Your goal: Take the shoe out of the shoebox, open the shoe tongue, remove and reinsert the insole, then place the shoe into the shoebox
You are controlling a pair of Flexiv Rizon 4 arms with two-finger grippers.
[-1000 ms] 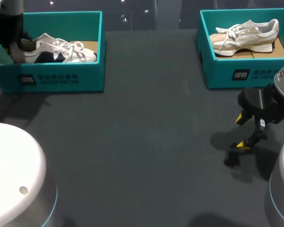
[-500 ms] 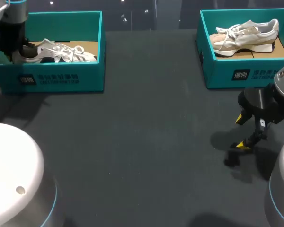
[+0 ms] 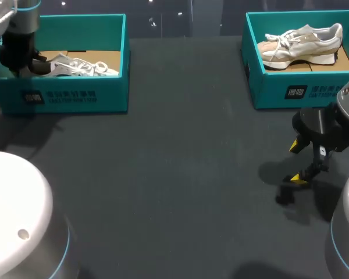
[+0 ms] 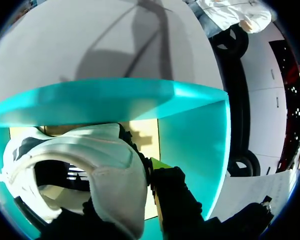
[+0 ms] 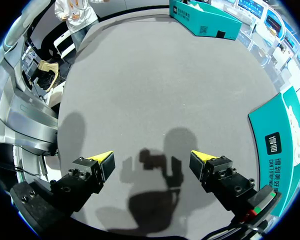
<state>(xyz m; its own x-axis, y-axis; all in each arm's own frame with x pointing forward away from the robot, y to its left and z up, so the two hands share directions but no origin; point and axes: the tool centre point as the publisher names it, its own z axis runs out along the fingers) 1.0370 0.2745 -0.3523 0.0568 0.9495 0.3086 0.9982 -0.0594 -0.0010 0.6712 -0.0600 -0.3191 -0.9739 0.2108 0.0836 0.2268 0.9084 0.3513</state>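
Partly hidden by the shoe (image 3: pixel 75 67), left pincer (image 3: pixel 26 63) grips its heel inside the shoebox (image 3: pixel 70 96); right pincer (image 5: pixel 151 157) gapes wide, empty.

You are looking at a table (image 3: pixel 180 174) that is showing a matt, dark grey, finely grained top. The left shoebox (image 3: pixel 107 87) is presenting smooth teal card walls, faintly sheeny, over a raw brown cardboard floor. The shoe (image 4: pixel 110 165) in it is showing soft white padded cloth at the heel collar beside smoother, leather-like panels. The right gripper (image 5: pixel 151 159) is wearing matt black plastic, its tips a smooth bright yellow.
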